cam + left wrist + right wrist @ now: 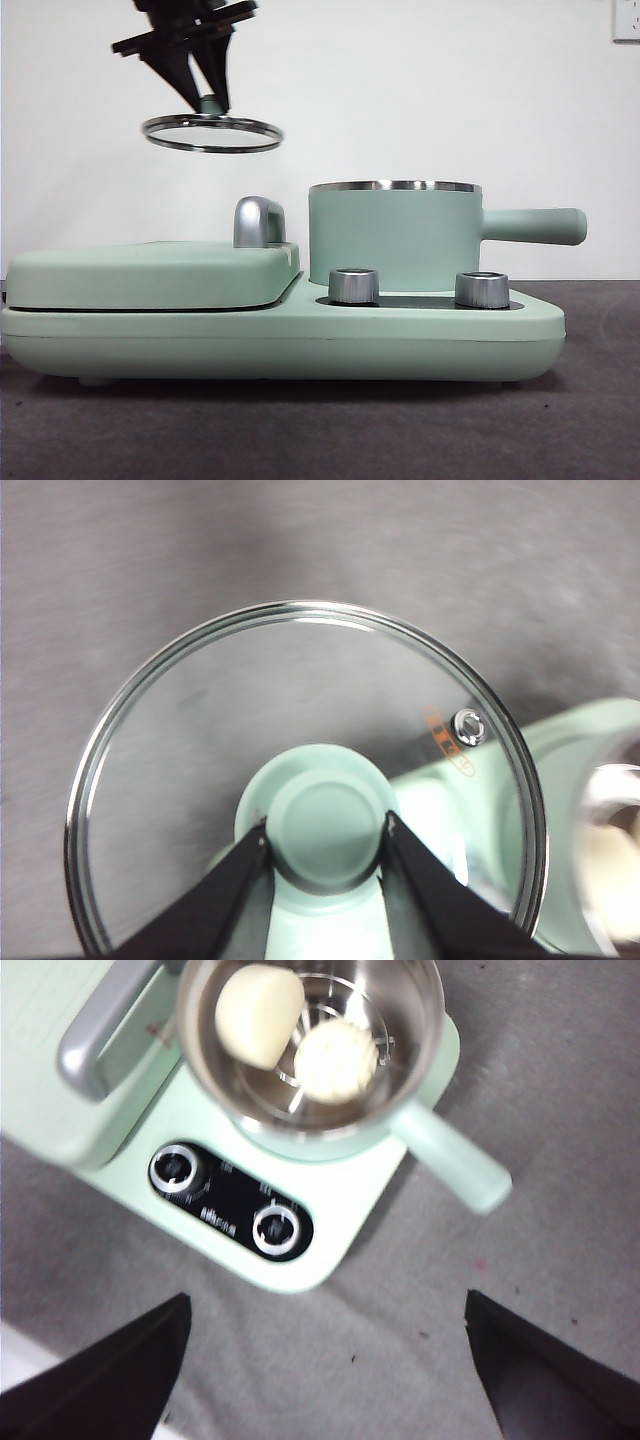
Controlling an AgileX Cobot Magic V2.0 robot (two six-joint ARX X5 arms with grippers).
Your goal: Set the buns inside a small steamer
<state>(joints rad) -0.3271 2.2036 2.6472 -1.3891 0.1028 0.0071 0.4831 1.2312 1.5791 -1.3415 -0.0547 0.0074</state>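
While both buns [295,1035] sit in steamer [310,1050], left fingers [325,842] grip lid [300,780]; right fingers [320,1350] spread wide.

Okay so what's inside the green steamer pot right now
Two buns lie inside the small steamer: the smooth bun and the pleated bun, side by side on a steel rack. The left gripper holds the glass lid aloft. The buns hide only part of the pot's bottom beneath them.

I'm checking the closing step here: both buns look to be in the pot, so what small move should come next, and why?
Probably the left gripper should carry the glass lid sideways over the small steamer. It grips the lid's green knob, hanging above the closed griddle. The smooth bun and pleated bun already lie inside the open pot.
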